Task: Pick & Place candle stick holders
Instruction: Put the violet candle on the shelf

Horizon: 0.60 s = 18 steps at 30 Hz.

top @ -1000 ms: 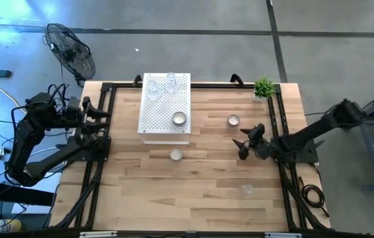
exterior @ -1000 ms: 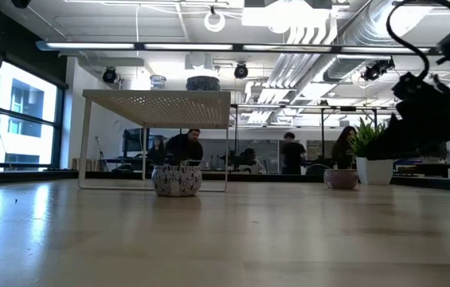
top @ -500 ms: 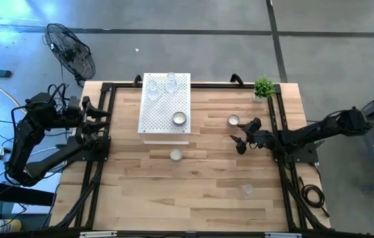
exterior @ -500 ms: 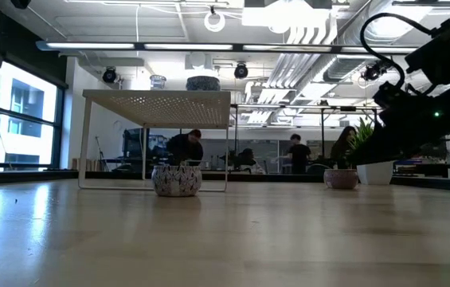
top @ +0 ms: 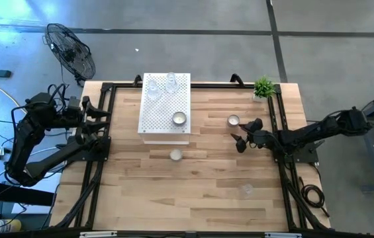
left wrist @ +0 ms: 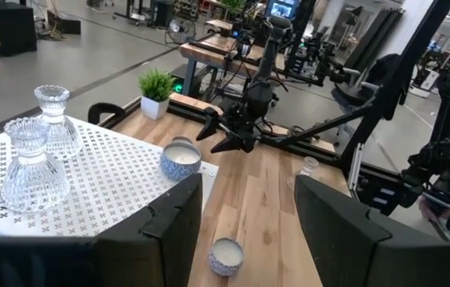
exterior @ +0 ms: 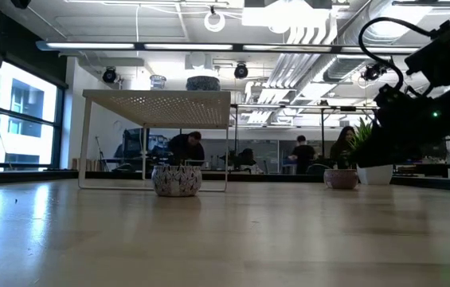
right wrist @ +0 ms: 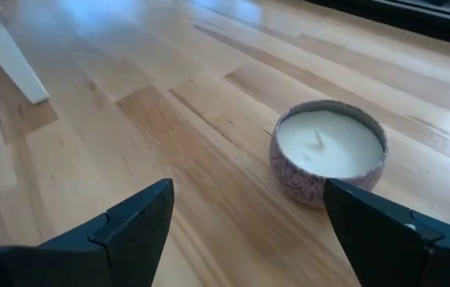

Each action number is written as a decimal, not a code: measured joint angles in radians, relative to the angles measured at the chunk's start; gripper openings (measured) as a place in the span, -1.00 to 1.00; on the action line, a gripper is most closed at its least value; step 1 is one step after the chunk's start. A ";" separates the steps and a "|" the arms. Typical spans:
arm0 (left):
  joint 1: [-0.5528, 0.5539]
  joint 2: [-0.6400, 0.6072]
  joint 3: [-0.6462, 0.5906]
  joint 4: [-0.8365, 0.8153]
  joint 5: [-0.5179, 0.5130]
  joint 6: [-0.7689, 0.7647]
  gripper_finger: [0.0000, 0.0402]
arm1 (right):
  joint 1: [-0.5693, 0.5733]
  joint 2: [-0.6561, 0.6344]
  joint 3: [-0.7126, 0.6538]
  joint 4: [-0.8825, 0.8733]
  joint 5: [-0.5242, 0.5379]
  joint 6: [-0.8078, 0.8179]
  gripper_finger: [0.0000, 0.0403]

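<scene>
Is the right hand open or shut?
Open: right hand fingers stand wide apart, empty, before the candle cup on the table.

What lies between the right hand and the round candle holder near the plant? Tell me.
Only bare wood. In the right wrist view, the open right hand faces the round candle holder across an empty stretch of table; the high view agrees.

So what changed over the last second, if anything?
The right gripper shifted slightly closer to the silvery candle holder near the plant, jaws open, holding nothing; it settled there half a second ago. The left gripper stayed parked at the table's left edge. The holders on the white perforated box and the table did not move.
</scene>
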 joint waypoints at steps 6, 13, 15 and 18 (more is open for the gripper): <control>0.000 0.000 0.000 0.000 -0.001 0.021 -0.03 | 0.000 0.000 0.000 0.011 -0.028 -0.006 0.58; 0.000 0.000 0.000 0.000 -0.046 0.018 -0.03 | 0.000 0.000 0.000 0.025 -0.028 0.000 0.58; 0.000 0.000 0.000 0.000 -0.045 0.018 -0.03 | 0.000 0.000 0.000 0.025 -0.028 0.002 0.58; 0.000 0.000 0.000 0.000 -0.054 0.018 -0.03 | 0.000 0.000 0.000 0.025 -0.028 0.000 0.58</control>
